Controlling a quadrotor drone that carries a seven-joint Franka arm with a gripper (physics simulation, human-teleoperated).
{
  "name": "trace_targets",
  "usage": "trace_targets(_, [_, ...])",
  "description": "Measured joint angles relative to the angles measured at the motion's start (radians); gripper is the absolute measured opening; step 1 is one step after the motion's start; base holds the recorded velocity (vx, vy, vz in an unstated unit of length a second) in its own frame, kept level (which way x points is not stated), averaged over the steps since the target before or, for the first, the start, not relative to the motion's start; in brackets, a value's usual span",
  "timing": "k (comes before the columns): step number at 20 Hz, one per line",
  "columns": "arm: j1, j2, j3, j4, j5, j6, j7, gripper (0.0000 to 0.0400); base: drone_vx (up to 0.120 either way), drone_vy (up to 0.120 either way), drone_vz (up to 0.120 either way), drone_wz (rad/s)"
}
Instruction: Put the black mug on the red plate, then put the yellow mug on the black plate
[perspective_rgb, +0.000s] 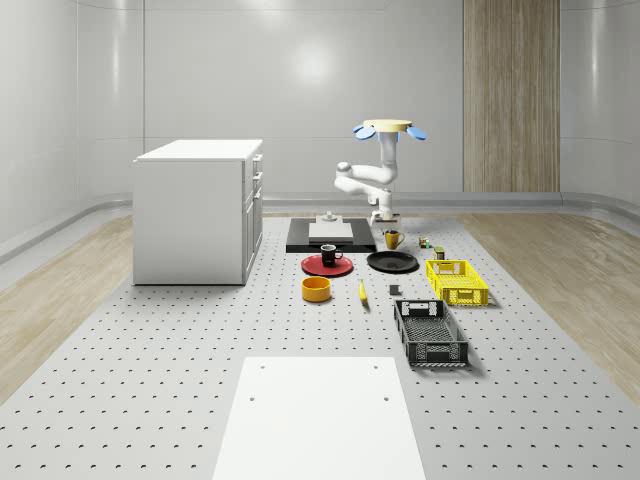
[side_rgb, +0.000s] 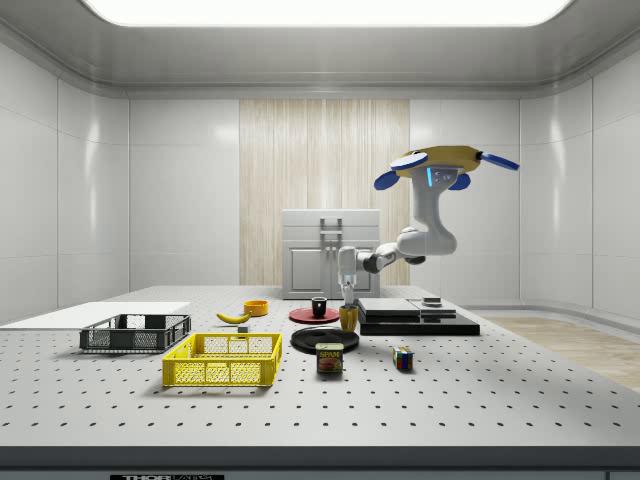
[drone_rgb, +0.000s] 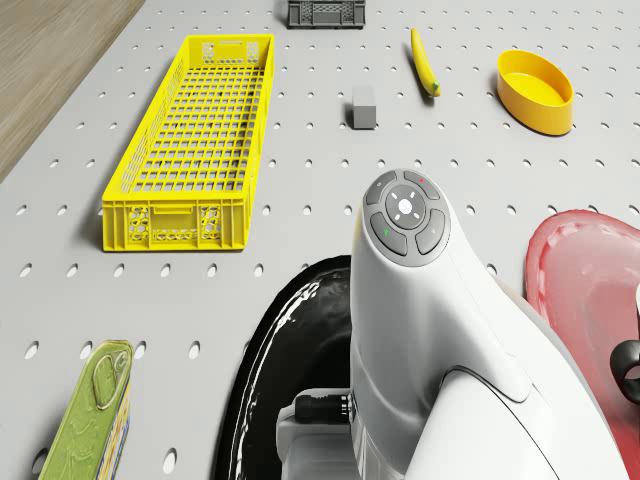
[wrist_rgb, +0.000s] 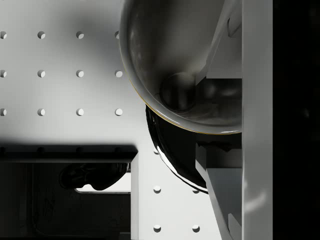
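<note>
**Black mug home, yellow mug in the jaws near its plate**

Whole-scene view: the black mug (perspective_rgb: 330, 254) already sits on the red plate (perspective_rgb: 327, 265), so the first half looks done. The yellow mug (perspective_rgb: 393, 239) hangs just behind the black plate (perspective_rgb: 392, 262), not yet on it, with the gripper (perspective_rgb: 384, 222) right above it. The drone (perspective_rgb: 389, 128) hovers over the far end of the table (perspective_rgb: 150, 380), behind both plates.

Side view: here's the gripper (side_rgb: 347, 298) pointing straight down, the yellow mug (side_rgb: 348, 318) directly under it, raised above the black plate (side_rgb: 324, 340). Black mug (side_rgb: 319, 308) rests on the red plate (side_rgb: 314, 315) beyond.

Drone view: the arm's wrist covers the mug; the black plate (drone_rgb: 275, 370) and red plate (drone_rgb: 585, 290) flank it.

Wrist view: we look into the yellow mug (wrist_rgb: 175, 60), one finger (wrist_rgb: 220, 45) inside its wall, one outside — clamped on the rim, I judge. The black plate (wrist_rgb: 172, 155) peeks out below. What's left: set it down.
</note>
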Motion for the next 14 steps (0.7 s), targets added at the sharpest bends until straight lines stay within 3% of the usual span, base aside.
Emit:
trace_targets(2, [0.000,0.000,0.000,0.000,0.000,0.000,0.000,0.0110,0.120,-0.080,0.000,0.000])
trace_targets(14, [0.000,-0.001,0.000,0.000,0.000,0.001,0.000,0.0110,0.113,0.000,0.000,0.000])
